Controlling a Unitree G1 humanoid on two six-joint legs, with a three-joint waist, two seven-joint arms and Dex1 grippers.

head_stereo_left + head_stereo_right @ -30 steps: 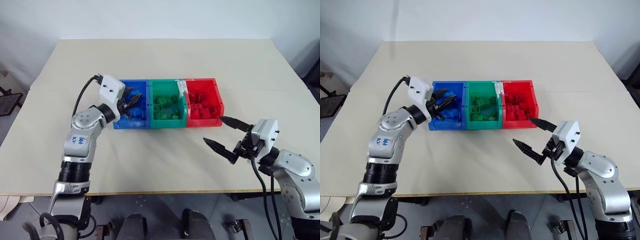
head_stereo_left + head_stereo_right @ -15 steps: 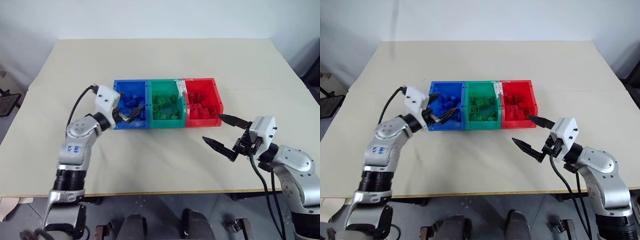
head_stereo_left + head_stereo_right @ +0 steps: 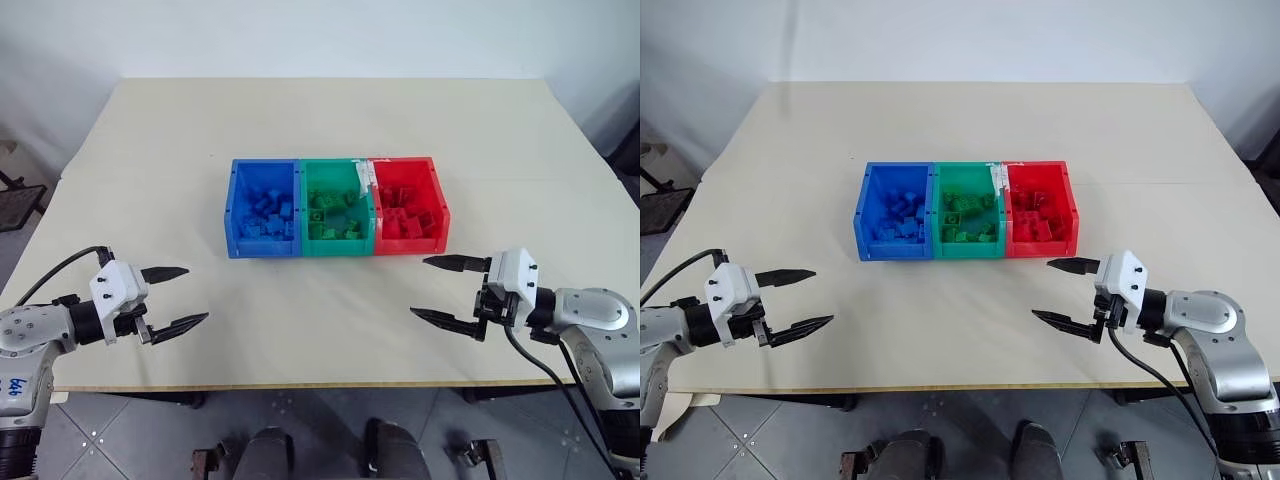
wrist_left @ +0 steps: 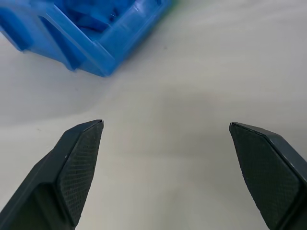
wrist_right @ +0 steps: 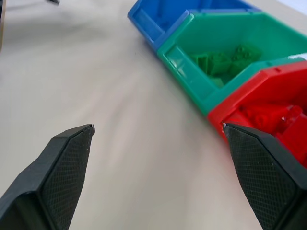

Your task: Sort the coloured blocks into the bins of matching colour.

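Sorting looks finished: bins hold matching blocks, worktop (image 3: 330, 130) bare.
Your left pincer (image 3: 178, 298) and right pincer (image 3: 446, 290) hang wide open, empty, flanking the bins (image 3: 336, 247) mid-frame.

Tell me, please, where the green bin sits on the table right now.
In the left eye view the green bin is the middle of three joined bins at the table's centre, with the blue bin on the robot's left and the red bin on its right.

Beige table (image 3: 330, 120), grey tiled floor (image 3: 320, 420)
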